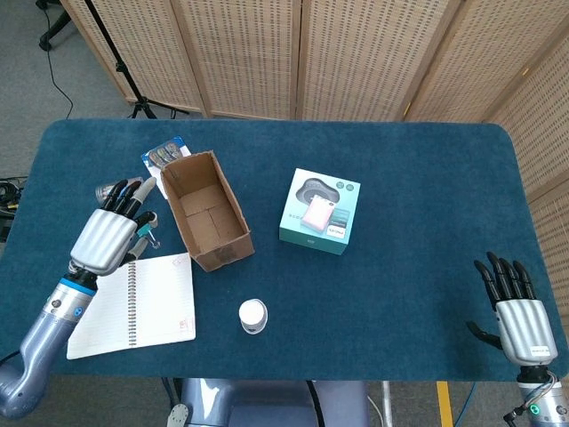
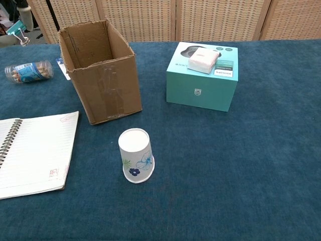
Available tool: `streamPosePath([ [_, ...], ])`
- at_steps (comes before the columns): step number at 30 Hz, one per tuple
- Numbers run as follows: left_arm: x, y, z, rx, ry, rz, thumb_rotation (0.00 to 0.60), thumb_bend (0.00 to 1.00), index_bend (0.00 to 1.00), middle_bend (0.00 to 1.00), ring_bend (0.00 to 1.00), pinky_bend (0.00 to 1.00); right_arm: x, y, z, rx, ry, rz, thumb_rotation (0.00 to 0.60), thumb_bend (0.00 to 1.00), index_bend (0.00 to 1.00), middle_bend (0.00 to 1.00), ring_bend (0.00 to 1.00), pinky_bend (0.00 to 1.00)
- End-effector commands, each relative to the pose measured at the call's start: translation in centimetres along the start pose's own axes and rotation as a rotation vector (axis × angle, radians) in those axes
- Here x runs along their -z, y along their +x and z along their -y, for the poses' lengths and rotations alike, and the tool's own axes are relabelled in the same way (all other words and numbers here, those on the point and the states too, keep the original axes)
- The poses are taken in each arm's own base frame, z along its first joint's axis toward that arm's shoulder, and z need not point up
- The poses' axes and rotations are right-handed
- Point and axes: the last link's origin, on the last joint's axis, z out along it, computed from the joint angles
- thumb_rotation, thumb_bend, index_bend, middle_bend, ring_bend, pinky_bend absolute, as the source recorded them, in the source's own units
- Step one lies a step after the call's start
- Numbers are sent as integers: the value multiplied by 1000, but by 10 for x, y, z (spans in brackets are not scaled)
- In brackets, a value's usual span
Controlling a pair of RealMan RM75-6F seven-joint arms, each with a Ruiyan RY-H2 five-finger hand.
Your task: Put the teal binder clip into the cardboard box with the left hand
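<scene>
The teal binder clip (image 2: 16, 31) is pinched in the left hand (image 1: 111, 233), raised above table level just left of the open-topped cardboard box (image 1: 204, 209), presumably so the rim can be cleared. The right hand (image 1: 518, 307) is kept empty, fingers spread, well apart.

Odds and ends on the blue desk (image 1: 418, 178).
A teal product box (image 1: 319, 212) sits mid-desk; a paper cup (image 2: 136, 155) stands upside down nearer; an open spiral notebook (image 2: 31, 150) lies near left; a small bottle (image 2: 28, 72) lies on its side far left.

Teal binder clip (image 2: 16, 30), brown cardboard box (image 1: 206, 210), dark-blue table (image 1: 409, 196).
</scene>
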Motion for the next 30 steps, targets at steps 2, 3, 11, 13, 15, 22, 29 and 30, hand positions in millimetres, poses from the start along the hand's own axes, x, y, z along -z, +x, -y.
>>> streamPosePath([
  [2, -7, 5, -6, 16, 7, -34, 600, 429, 639, 0, 0, 0, 1, -1, 0, 1, 4, 2, 600, 156, 0, 0, 0, 0],
  [3, -9, 5, -8, 21, 11, -42, 600, 428, 639, 0, 0, 0, 0, 0, 1, 1, 4, 2, 600, 156, 0, 0, 0, 0],
  [11, -33, -12, -31, 80, -4, -137, 600, 422, 639, 0, 0, 0, 0, 0, -1, -5, -1, 2, 600, 156, 0, 0, 0, 0],
  [13, -37, -17, -37, 86, -10, -156, 600, 420, 639, 0, 0, 0, 0, 0, -1, -4, 1, 4, 600, 156, 0, 0, 0, 0],
  [15, -42, -22, -44, 89, -17, -173, 600, 415, 639, 0, 0, 0, 0, 0, 0, -5, 3, 6, 600, 156, 0, 0, 0, 0],
  [22, -58, -31, -61, 117, -17, -185, 600, 408, 639, 0, 0, 0, 0, 1, -2, -15, 9, 12, 600, 156, 0, 0, 0, 0],
  [29, -71, -33, -71, 127, -17, -182, 600, 398, 630, 0, 0, 0, -6, -2, -3, -21, 7, 32, 600, 156, 0, 0, 0, 0],
  [30, -72, -33, -73, 121, -18, -181, 600, 395, 609, 0, 0, 0, -7, -2, -3, -21, 6, 34, 600, 156, 0, 0, 0, 0],
])
